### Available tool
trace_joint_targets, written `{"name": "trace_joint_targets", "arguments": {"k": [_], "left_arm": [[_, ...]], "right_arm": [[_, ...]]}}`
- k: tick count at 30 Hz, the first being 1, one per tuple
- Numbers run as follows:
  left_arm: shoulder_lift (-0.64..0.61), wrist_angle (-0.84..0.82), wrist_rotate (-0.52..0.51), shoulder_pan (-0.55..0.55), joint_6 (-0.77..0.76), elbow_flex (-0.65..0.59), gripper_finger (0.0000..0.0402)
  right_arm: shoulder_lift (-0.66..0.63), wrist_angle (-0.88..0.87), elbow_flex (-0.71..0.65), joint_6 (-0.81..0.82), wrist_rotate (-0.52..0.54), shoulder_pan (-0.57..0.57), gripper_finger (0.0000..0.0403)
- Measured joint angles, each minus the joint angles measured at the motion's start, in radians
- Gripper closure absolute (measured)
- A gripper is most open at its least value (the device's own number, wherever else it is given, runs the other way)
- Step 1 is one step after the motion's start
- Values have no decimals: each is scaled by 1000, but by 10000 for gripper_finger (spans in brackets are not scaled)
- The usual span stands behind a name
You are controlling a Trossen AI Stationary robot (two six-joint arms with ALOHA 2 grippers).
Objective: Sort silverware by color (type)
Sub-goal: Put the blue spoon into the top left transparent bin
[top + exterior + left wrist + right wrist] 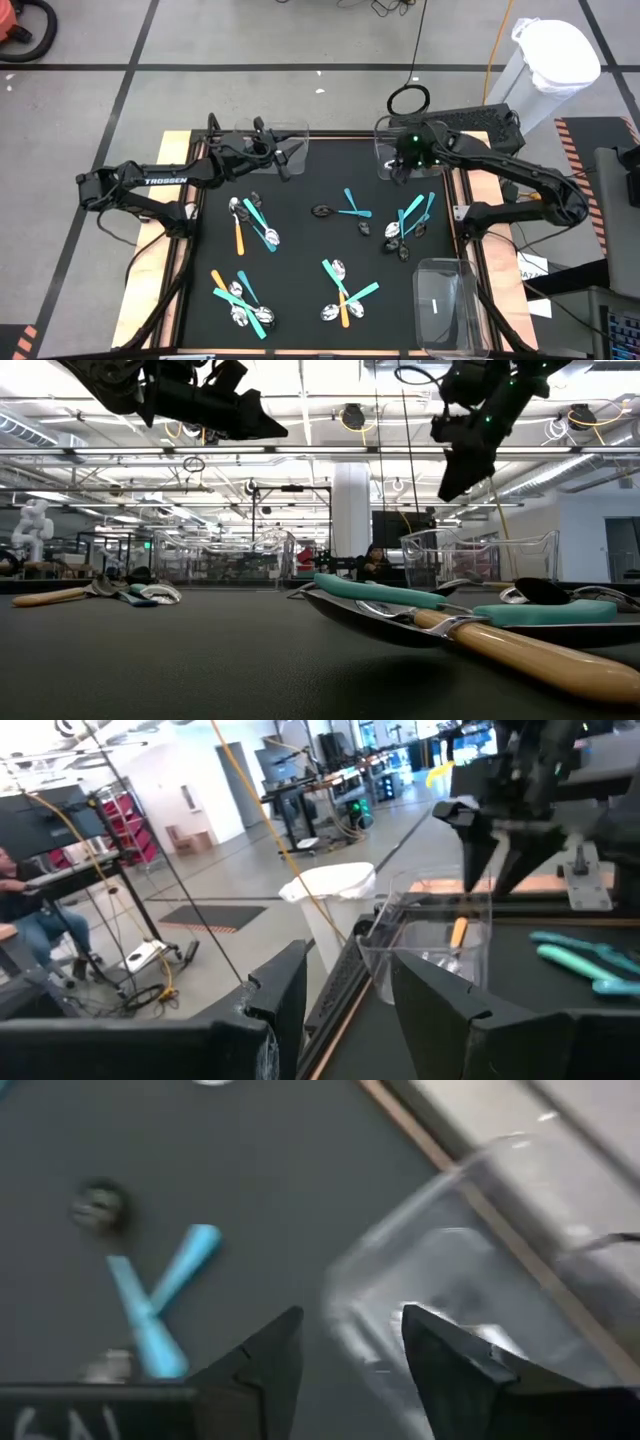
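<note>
The silverware (pixel 340 290) lies scattered in small crossed heaps on the counter (pixel 300 190), a matte black mat edged with pale wood. Each piece has a shiny rounded metal head and a slim, smooth plastic handle, teal or orange. One heap sits near the left arm (pixel 252 222), two lie along the near edge (pixel 240 300), and a teal cluster rests on the right side (pixel 410 222), with a crossed teal pair (pixel 352 208) beside a dark round head near the middle. In the left wrist view an orange-handled piece (pixel 458 932) shows inside the clear bin below the right arm.

Three clear, thin-walled rectangular plastic bins stand at the mat's edges: one at the far right (pixel 392 150), one at the far left (pixel 290 140) and one at the near right corner (pixel 445 300).

The right pincer (pixel 402 172) hangs over the far-right bin, its two dark angular fingers (pixel 262 1365) spread apart with nothing between them. The left pincer (pixel 282 160) hovers by the far-left bin, fingers (pixel 440 1005) parted and empty.

White lettering on the left arm reads "TROSSEN" (pixel 163 181). A white bag-lined waste bin (pixel 545 65) stands on the grey floor beyond the counter. In the low view, shelving and a seated person show far behind.
</note>
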Motion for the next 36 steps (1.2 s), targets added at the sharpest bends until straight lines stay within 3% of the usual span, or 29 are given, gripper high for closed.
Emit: {"name": "trace_joint_targets", "arguments": {"k": [6, 15, 18, 22, 27, 36], "left_arm": [[0, -4, 4, -7, -1, 0, 253], [0, -92, 6, -59, -63, 0, 253], [0, -214, 8, -77, -172, 0, 253], [0, -455, -11, -108, -317, 0, 253], [0, -768, -45, -147, -381, 0, 253], [0, -1244, -47, -206, -962, 0, 253]], "right_arm": [[27, 55, -79, 144, -1, 159, 254], [37, 427, -226, 286, -2, 356, 261], [55, 497, -238, 269, 9, 375, 261], [90, 523, -238, 232, 103, 390, 261], [149, 528, -238, 196, 215, 394, 261], [272, 571, -238, 153, 238, 394, 261]]}}
